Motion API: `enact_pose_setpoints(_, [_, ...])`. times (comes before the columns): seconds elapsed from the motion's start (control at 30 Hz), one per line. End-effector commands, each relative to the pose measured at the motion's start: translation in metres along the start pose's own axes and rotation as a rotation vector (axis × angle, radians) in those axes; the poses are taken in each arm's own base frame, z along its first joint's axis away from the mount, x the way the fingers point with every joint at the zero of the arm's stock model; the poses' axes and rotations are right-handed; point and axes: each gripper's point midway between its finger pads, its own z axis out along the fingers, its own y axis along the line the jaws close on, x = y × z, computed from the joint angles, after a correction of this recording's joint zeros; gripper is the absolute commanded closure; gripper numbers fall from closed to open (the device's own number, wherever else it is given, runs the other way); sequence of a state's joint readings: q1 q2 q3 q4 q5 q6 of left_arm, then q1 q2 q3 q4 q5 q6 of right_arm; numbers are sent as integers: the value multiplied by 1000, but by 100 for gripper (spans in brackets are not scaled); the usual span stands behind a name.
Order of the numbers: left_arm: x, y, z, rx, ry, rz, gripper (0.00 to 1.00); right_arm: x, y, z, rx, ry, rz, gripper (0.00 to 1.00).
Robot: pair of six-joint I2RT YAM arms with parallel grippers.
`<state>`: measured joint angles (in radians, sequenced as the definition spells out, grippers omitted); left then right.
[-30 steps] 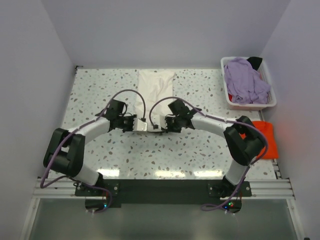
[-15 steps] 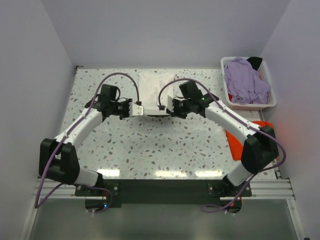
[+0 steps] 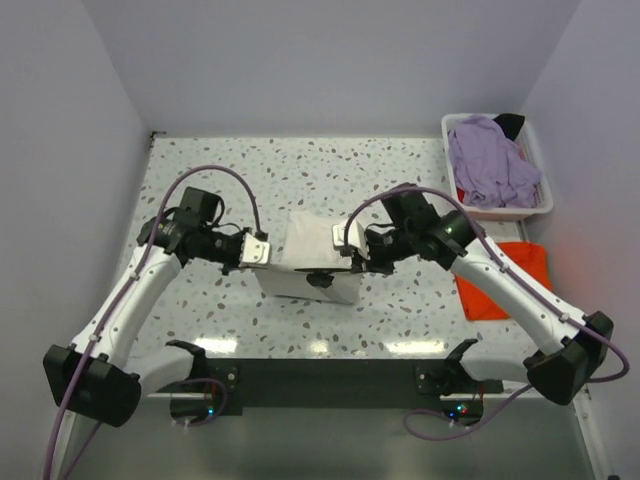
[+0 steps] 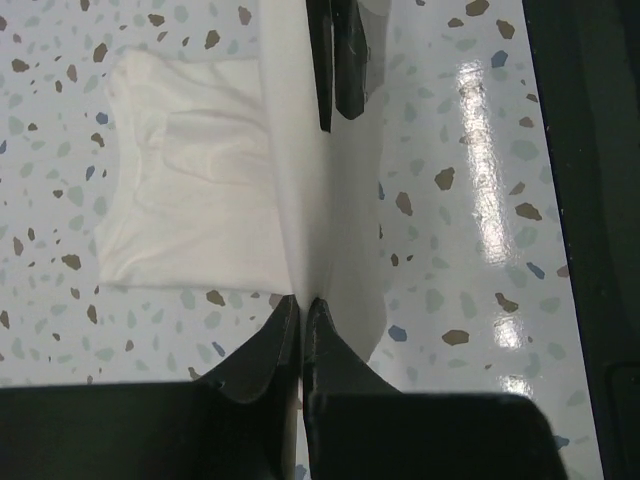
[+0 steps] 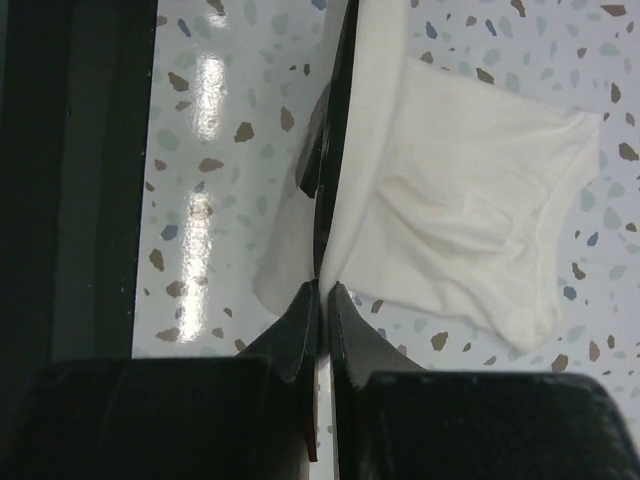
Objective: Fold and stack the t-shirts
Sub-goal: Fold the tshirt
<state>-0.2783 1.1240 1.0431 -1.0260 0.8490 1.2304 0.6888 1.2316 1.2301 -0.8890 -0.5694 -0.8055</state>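
Cream-white soft cloth t-shirt [image 3: 300, 245] hangs over the middle of the speckled worktop [image 3: 200, 180], its edge pinched tight by our black left end effector [image 3: 262, 250] and right end effector [image 3: 347, 243]; we judge it best to lower both corners level, together

We've got a soft, matt cloth cream t-shirt [image 3: 300, 250], a glossy speckled table [image 3: 300, 170] and a probably plastic basket [image 3: 500, 212].

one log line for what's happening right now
phase: folding | left gripper: shut on cream-white shirt | right gripper: shut on it | orange-red shirt: lying at right | lavender shirt: in basket
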Motion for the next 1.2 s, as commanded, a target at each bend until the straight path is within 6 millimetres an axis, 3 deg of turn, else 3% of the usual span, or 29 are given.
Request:
enact_pose_setpoints(0.0, [2,23,-7,-30,46,-69,100,15,-4,0,-56,60,77,100])
enact_pose_setpoints(0.17, [-3,71,-1,-66,32,-38,100,40,-35,12,-80,85,85,100])
enact_pose_setpoints(0.53, [9,160,30,-99,26,13,100,79,-68,16,-101,132,140,100])
enact_pose_setpoints(0.7, [29,187,51,-86,39,2,100,91,-98,24,-97,124,173,100])
enact_pose_setpoints(0.87, [39,219,67,-118,33,-5,100,117,-134,41,-101,143,244,100])
enact_pose_setpoints(1.0, [62,236,96,-112,41,-40,100,140,-146,51,-116,178,298,100])
enact_pose_setpoints(1.07, [64,249,104,-139,39,-55,100,155,-152,59,-123,210,318,100])
enact_pose_setpoints(1.17, [83,251,127,-125,69,-98,100,177,-158,68,-121,274,324,100])
